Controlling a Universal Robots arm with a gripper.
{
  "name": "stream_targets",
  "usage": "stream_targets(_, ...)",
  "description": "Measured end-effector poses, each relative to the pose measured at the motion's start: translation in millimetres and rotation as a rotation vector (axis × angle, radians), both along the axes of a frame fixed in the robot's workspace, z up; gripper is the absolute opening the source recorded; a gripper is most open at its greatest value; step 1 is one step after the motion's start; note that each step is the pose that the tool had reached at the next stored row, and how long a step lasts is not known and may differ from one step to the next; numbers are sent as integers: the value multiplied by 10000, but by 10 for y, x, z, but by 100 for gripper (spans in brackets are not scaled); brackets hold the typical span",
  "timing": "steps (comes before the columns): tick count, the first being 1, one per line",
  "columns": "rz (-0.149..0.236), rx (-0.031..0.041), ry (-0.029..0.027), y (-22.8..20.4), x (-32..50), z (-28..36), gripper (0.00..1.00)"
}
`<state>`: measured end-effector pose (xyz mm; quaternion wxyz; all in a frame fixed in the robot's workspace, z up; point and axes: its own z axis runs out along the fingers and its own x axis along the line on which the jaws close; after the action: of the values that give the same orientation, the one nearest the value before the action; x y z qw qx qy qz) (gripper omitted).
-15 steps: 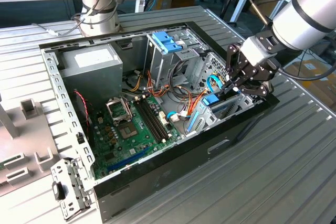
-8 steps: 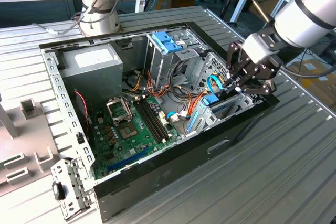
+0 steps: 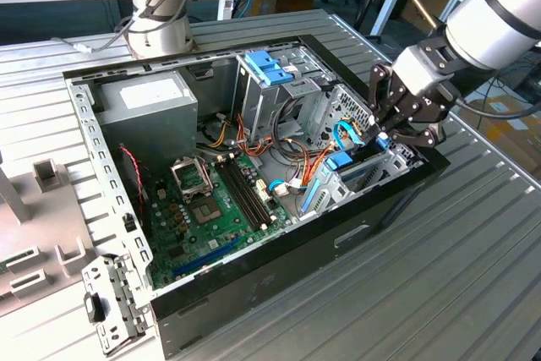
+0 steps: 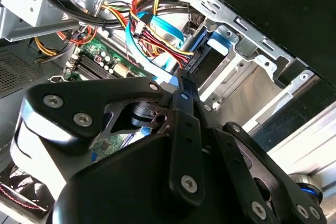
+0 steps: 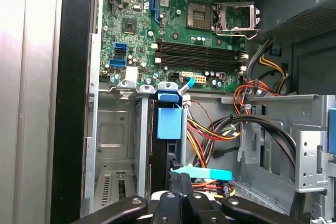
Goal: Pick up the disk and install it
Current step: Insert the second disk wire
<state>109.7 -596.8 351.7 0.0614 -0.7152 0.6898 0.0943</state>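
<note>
Though hard to confirm in the exterior view, looks late in the task: gripper (image 3: 390, 134) down inside the open computer case (image 3: 254, 285) at the drive bay on the exterior view's right, near the case's black front wall. Dark slab in that bay, probably the disk (image 3: 362, 173), standing on edge. Can't see the label or whether fully seated.

Second wrist view: gripper (image 4: 182, 85) pinched together, nothing visible between the fingers, tip right at the dark end of the disk (image 4: 202, 66) under a blue bracket (image 4: 218, 43). Touching or just short, can't tell. Cable bundle (image 4: 157, 30) crowding the bay, hiding the far side.

First wrist view: gripper (image 5: 177, 179) clenched, cut off by the frame edge. Disk (image 5: 159, 166) edge-on in the slot beside the blue bracket (image 5: 170, 121). Light blue cable (image 5: 205, 173) across the fingertips. Judged: pickup done, disk in the bay; latching and cabling unconfirmed.
</note>
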Motion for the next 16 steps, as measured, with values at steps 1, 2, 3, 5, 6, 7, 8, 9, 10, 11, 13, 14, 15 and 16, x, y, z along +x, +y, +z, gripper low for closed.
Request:
stream_targets(1, 0, 2, 14, 0, 0, -18, 11)
stream_targets(2, 0, 5, 25, 0, 0, -31, 11)
stream_targets(3, 0, 9, 39, 0, 0, -49, 11)
stream_targets(5, 1, 8, 67, 0, 2, -69, 11)
stream_targets(6, 0, 8, 79, 0, 2, -84, 11)
stream_targets(7, 0, 7, 89, -1, 3, -96, 11)
stream_targets(8, 0, 8, 94, -1, 3, -103, 11)
stream_targets(9, 0, 7, 97, -1, 3, -108, 11)
stream_targets(10, 0, 8, 98, -2, 4, -111, 11)
stream_targets(11, 0, 9, 98, -4, 5, -112, 11)
stream_targets(13, 1, 10, 99, -5, 8, -110, 11)
stream_targets(14, 1, 16, 98, -5, 15, -102, 11)
stream_targets(15, 0, 16, 98, -5, 25, -96, 11)
stream_targets(16, 0, 13, 98, -5, 40, -89, 11)
